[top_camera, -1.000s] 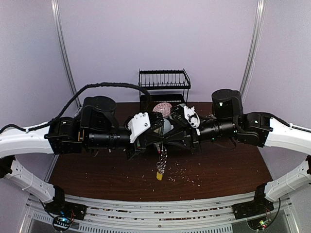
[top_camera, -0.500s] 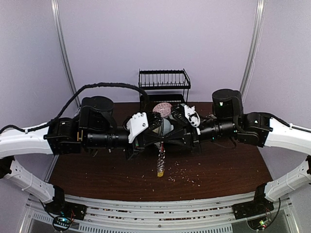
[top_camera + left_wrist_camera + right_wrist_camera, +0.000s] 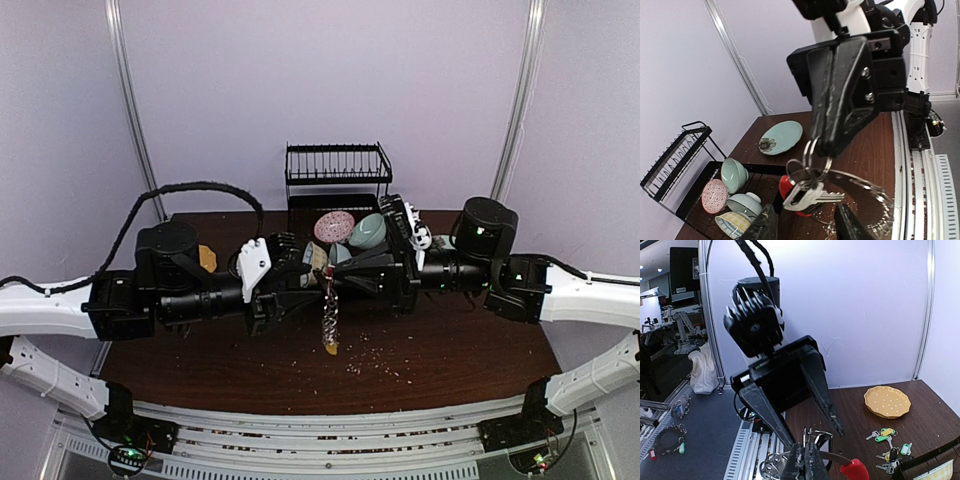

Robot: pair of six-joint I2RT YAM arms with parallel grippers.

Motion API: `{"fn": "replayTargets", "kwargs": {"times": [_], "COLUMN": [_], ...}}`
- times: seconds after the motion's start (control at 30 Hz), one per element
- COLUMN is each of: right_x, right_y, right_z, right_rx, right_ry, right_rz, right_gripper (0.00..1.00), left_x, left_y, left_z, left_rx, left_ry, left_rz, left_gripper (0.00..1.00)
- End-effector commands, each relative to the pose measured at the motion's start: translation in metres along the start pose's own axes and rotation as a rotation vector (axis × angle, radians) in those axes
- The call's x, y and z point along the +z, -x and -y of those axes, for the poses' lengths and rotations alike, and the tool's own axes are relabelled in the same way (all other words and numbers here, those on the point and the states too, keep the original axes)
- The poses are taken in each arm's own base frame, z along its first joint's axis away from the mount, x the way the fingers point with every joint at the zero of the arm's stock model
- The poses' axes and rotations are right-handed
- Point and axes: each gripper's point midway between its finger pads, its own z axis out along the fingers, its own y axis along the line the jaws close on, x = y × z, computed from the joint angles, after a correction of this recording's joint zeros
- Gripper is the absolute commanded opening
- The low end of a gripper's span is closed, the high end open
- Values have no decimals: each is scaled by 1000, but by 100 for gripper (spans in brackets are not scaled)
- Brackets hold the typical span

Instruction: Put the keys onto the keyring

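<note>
- Dark brown wood counter, scattered with pale crumbs. Both claws meet above its middle.
- The right claw has its jaws fully together. They pinch the small split rings at the top of the keyring.
- The keyring hangs in the air from that grip, between the two claws and in front of the dish rack.
- It is a large silver ring with a red sleeve along one arc.
- From overhead the keyring reads as a strand of rings dropping below the claws, with a yellow tag at its lowest end. Whether that end touches the counter cannot be told.
- The silver keys already on the keyring hang from the split rings just under the right claw's tips, beside the red sleeve.
- The left claw has its jaws partly spread and holds nothing. Its fingers stand to either side of the hanging rings, apart from them.
- A cluster of loose keys with green tags lies on the counter near a yellow plate, well apart from the keyring.
- The dish rack is black wire and stands at the counter's far edge. A pink patterned bowl and a teal bowl sit at its base.
- A teal plate with a flower motif lies on the counter beside the rack.
- Any lettering on the key tags is too small to read.
</note>
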Motion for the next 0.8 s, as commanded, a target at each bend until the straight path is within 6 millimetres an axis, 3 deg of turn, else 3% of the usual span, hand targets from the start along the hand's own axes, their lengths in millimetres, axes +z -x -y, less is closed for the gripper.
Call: {"fn": "replayTargets", "kwargs": {"times": [0.0,0.1,0.23,0.5,0.63,0.77], "right_x": [-5,-5,-4,-4,-4,-6], "right_y": [30,29,28,25,27,30], "right_z": [-9,-10,-12,-11,-11,-9], "right_rx": [-11,-7,-6,-9,-4,30], "right_ry": [47,54,68,62,64,48], "right_rz": [114,114,115,108,117,175], "right_gripper": [0,0,0,0,0,0], "left_x": [3,4,6,7,9,11], "left_y": [11,13,18,27,29,26], "left_z": [-28,-28,-20,2,4,7], "left_rx": [-3,4,10,26,22,6], "left_ry": [143,144,99,-21,-35,-42], "left_rz": [33,43,78,148,160,169], "left_gripper": [40,37,43,35,0,0]}}
